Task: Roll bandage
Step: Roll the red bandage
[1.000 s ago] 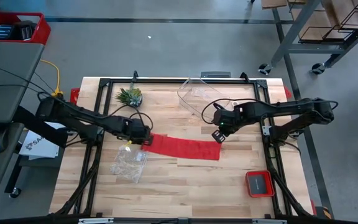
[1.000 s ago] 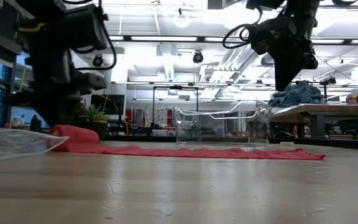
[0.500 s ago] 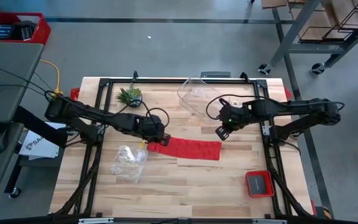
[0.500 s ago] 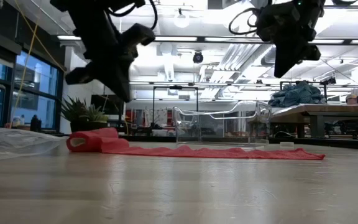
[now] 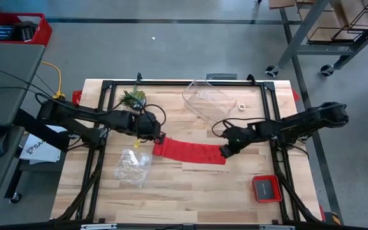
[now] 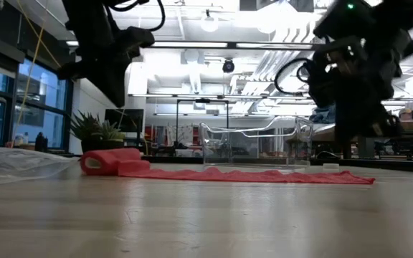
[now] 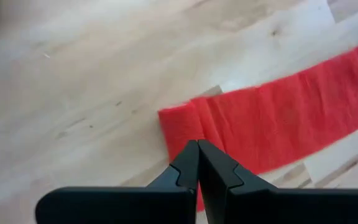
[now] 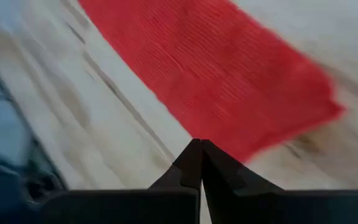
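The bandage (image 5: 190, 152) lies as a flat red band running left to right across the middle of the table (image 5: 184, 191), its left end rolled into a small start. The left gripper (image 5: 156, 137), fingers pressed together and empty, hovers just above-left of that roll; the right gripper (image 5: 225, 151), likewise closed, is coming down over the far right end.

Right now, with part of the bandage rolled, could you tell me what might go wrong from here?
The bandage has only a small, loose roll at its end near the left end effector, which hangs shut above it; the roll may uncurl. The right end effector, also shut, is coming down over the flat far end; if it slips, the strip could drag and skew. The plastic bag nearby could snag.
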`<state>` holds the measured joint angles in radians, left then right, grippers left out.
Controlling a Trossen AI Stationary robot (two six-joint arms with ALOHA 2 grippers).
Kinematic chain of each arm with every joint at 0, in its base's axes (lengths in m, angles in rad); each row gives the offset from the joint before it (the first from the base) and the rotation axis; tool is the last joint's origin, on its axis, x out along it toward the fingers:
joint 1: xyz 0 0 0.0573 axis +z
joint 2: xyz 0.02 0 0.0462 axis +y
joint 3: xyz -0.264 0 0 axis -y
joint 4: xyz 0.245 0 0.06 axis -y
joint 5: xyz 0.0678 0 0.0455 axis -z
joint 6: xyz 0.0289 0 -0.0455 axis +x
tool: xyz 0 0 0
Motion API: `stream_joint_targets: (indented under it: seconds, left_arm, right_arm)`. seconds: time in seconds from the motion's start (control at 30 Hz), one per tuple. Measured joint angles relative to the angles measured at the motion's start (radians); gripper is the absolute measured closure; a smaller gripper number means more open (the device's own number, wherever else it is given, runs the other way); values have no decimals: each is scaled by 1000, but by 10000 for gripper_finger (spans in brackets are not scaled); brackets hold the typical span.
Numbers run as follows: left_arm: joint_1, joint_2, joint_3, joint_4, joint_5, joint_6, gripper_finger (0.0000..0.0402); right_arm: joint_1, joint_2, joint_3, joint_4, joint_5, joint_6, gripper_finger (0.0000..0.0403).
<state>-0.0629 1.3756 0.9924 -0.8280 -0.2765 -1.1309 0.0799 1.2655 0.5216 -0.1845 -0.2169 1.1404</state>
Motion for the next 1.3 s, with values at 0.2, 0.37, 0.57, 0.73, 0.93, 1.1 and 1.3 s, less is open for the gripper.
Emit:
stream_joint_targets:
  seconds: [0.2,0.37,0.57,0.73,0.93,1.1,1.3]
  left_arm:
    - [15,0,0,-6,5,18,401]
    - [22,0,0,-6,4,18,401]
    - [40,1,0,6,4,17,401]
    - [45,1,0,17,2,17,401]
    - [45,1,0,15,2,18,401]
    - [45,1,0,14,4,34,401]
    - [45,1,0,-26,-2,44,401]
  right_arm:
    - [51,0,-74,145,118,136,403]
    - [54,40,-51,141,163,165,403]
    - [54,176,-10,122,114,180,403]
    - [55,199,-3,100,111,199,403]
    - [94,154,-1,-38,106,222,403]
    - [121,101,-3,-116,103,260,403]
    - [125,25,14,-173,120,277,403]
